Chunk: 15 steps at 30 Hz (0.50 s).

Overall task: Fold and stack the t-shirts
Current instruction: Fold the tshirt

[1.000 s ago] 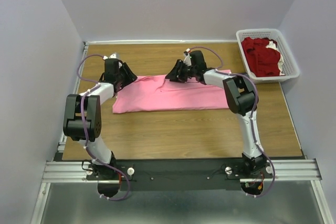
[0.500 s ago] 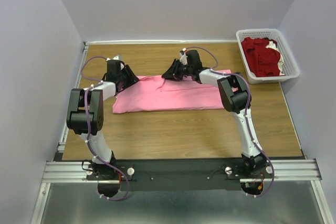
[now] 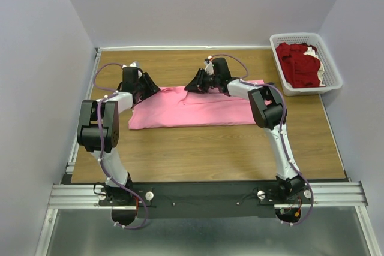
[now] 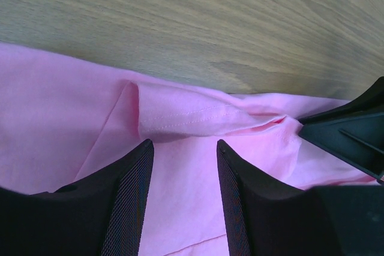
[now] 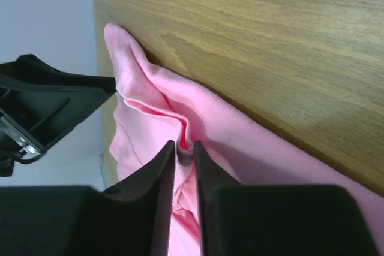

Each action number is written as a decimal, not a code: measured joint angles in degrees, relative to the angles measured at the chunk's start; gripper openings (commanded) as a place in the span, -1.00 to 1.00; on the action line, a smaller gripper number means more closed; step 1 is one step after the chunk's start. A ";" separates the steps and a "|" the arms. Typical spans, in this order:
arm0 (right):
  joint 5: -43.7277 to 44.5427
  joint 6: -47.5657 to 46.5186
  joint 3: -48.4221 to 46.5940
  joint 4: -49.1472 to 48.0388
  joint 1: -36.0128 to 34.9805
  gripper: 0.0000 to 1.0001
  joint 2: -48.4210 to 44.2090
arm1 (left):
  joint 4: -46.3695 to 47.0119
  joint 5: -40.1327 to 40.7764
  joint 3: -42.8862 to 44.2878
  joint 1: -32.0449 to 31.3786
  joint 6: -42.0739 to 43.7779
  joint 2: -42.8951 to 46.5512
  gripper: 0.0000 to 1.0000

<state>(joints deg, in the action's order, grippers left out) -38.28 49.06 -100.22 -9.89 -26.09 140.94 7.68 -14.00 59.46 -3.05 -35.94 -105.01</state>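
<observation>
**Both grippers close in on the pink shirt's far edge**

Top view: over the last second the left gripper [image 3: 150,88] and the right gripper [image 3: 191,86] have crept a little further onto the far hem of the pink t-shirt [image 3: 192,112]. The shirt lies spread on the table [image 3: 210,148] and has not shifted, so the next fold looks about to start. The dark red t-shirts [image 3: 299,64] sit in the white basket [image 3: 333,75] (close beside the right arm's elbow).

Left wrist view: the fingers [image 4: 129,190] are spread wide and hold nothing. Pink cloth lies beneath them, with a stitched raised fold [image 4: 186,118] just ahead of their tips.

Right wrist view: the fingers [image 5: 163,172] are almost together, with a ridge of pink cloth pinched between the tips.
</observation>
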 measured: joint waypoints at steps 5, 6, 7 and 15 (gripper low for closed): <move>-0.20 -0.22 0.02 -0.07 -0.11 -0.81 0.00 | -0.07 0.02 0.00 -0.02 -0.28 -0.02 0.11; -0.22 -0.28 0.02 -0.09 -0.11 -0.84 0.00 | -0.13 0.04 0.00 -0.02 -0.33 -0.02 0.11; -0.22 -0.42 0.02 -0.09 -0.11 -0.88 0.00 | -0.15 0.22 0.00 -0.02 -0.35 -0.02 0.12; -0.26 -0.68 0.02 -0.11 -0.11 -0.99 0.00 | -0.66 3.04 0.24 0.07 -0.46 -0.04 0.13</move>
<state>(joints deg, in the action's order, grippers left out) -38.54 48.38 -100.20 -10.00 -26.20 140.94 7.03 -10.96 59.70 -2.98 -36.40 -105.06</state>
